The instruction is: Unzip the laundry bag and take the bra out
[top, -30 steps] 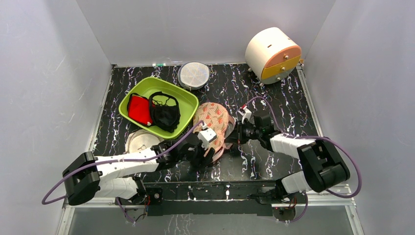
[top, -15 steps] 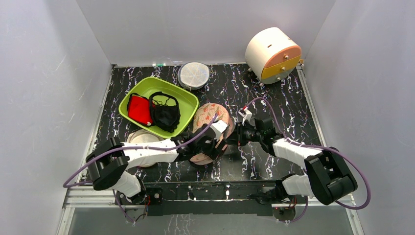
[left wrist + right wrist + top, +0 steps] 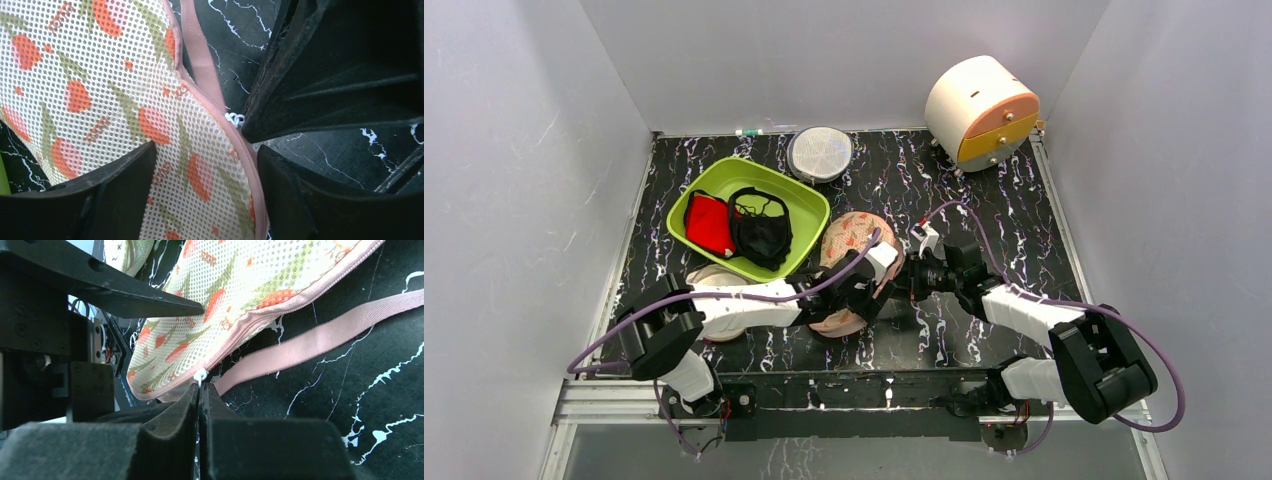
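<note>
1. Top: laundry bag lies beside green tub, mid-table.
2. Left wrist only: left gripper spread wide, straddling the bag's zipped rim.
3. Right wrist only: right gripper pinched tight on white zip pull.

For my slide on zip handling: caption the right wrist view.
Right gripper shut on the white zip pull at the rim of the tulip-print beige mesh laundry bag, pink strap alongside.
</note>
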Controlling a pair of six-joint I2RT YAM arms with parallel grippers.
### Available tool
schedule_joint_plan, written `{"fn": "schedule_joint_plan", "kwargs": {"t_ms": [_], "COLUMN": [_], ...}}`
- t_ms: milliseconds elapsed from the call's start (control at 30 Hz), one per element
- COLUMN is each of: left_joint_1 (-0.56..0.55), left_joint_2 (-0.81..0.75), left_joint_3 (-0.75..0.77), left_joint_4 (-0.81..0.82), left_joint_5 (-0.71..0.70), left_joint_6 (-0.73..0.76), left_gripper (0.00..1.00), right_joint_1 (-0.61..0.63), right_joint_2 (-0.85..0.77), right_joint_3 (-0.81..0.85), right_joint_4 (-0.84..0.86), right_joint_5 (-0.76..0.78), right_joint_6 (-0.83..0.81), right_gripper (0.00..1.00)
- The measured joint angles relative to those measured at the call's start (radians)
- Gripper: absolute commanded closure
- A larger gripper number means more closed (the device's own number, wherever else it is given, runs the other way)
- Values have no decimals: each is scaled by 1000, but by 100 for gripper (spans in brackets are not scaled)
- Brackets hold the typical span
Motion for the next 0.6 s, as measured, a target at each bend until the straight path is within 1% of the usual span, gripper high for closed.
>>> {"fn": "schedule_joint_plan", "kwargs": {"t_ms": [33, 67, 167, 267, 367, 433, 533, 567, 600], "left_joint_1": [0, 0, 0, -2, -3, -3, -3, -3, -3], "left_joint_2": [13, 25, 34, 19, -16, -53, -111, -132, -151], "left_joint_3": [8, 15, 18, 17, 7, -10, -42, -55, -69], "left_joint_4": [0, -2, -16, -30, -40, -46, -53, -53, -53], "left_joint_5": [0, -1, -10, -17, -18, -14, -3, 3, 8], "left_joint_6": [2, 4, 16, 31, 47, 53, 58, 60, 61], "left_gripper": [44, 53, 70, 79, 84, 91, 95, 99, 100], "right_joint_1": [0, 1, 2, 5, 8, 9, 8, 5, 0], "right_joint_2": [-1, -3, -5, -5, -11, -14, -13, -13, -10], "right_joint_3": [0, 0, 0, 0, 0, 2, 7, 8, 9], "right_joint_4": [0, -3, -15, -26, -31, -35, -49, -49, -49], "right_joint_5": [1, 3, 4, 13, 23, 38, 63, 69, 75], "right_joint_6": [0, 0, -1, -10, -23, -35, -51, -55, -60], "right_gripper": [100, 100, 100, 100, 100, 100, 100, 100, 100]}}
